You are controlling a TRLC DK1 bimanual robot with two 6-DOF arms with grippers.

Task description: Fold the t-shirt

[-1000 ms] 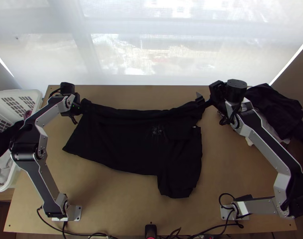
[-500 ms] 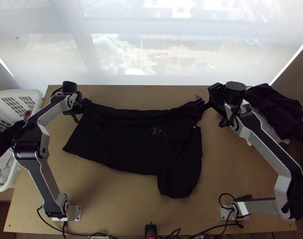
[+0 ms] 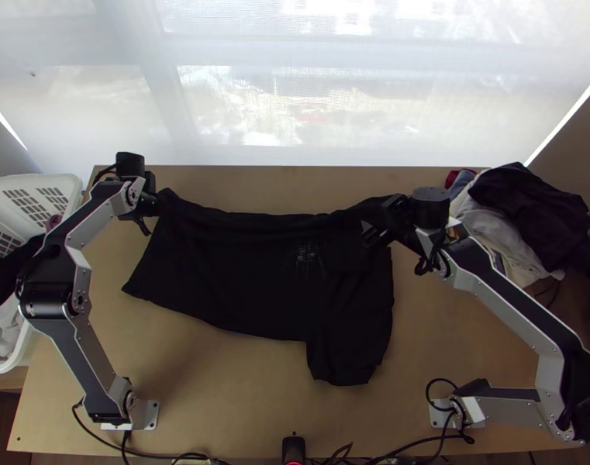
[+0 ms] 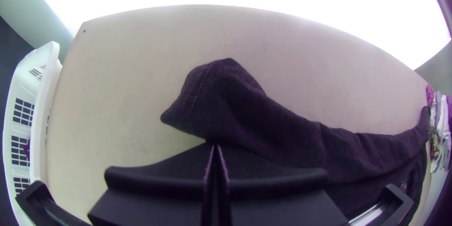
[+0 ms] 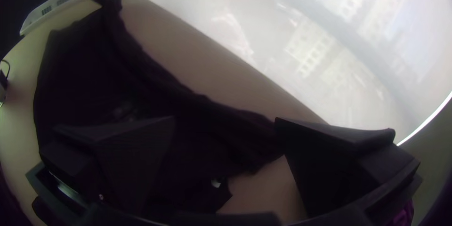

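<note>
Under the right pincer [image 5: 225, 119], spread wide apart, lies the black t-shirt [image 3: 256, 271], one corner clamped in the left pincer [image 4: 215, 146]. Grab the edge near the right pincer softly, without tugging that corner.

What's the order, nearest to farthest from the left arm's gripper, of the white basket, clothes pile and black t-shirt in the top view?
1. Black t-shirt, in left gripper.
2. White basket, at the left.
3. Clothes pile, far right.
</note>
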